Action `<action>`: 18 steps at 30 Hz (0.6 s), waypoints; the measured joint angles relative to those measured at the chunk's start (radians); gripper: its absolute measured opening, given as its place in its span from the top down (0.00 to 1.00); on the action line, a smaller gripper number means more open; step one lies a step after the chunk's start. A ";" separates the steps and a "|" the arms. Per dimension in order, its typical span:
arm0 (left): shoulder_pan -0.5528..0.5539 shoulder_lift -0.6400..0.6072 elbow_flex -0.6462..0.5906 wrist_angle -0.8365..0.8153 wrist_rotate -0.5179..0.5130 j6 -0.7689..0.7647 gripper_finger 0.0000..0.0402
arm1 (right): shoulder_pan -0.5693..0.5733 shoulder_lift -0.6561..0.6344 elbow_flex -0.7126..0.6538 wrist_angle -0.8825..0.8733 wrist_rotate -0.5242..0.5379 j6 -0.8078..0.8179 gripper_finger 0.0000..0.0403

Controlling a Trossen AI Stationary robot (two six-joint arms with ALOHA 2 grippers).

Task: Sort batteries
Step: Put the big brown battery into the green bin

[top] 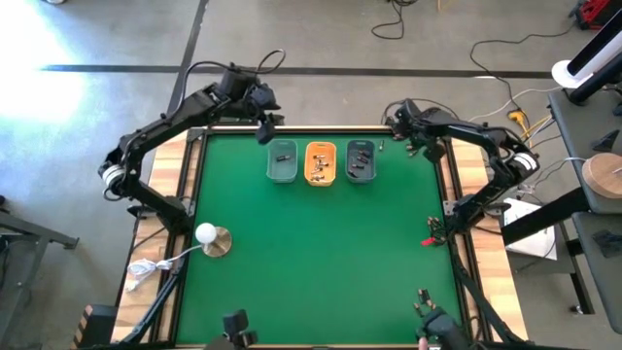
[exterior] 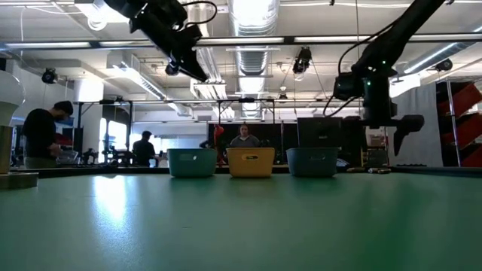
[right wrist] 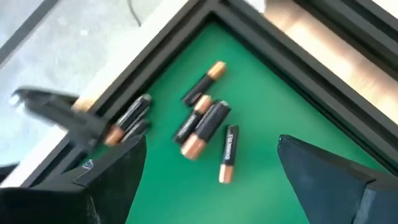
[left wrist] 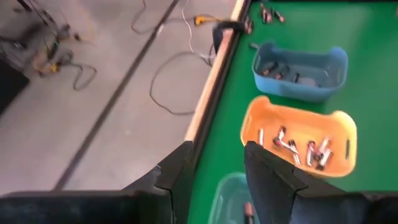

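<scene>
No legible text, label, brand, number or sign in any view except "DURACELL" on one battery. Batteries point(right wrist: 205, 121) in the far right corner of the table point(top: 321, 262): black and copper casings, "DURACELL" on one, any other print too blurred to read. Trays point(top: 321, 163) at the far edge: plain sides except for a dark mark on the orange one. Room beyond the table: no readable signage.
</scene>
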 joint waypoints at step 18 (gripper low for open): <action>0.001 -0.001 -0.008 -0.030 -0.001 0.020 0.69 | -0.046 0.136 0.000 0.047 -0.023 0.070 0.46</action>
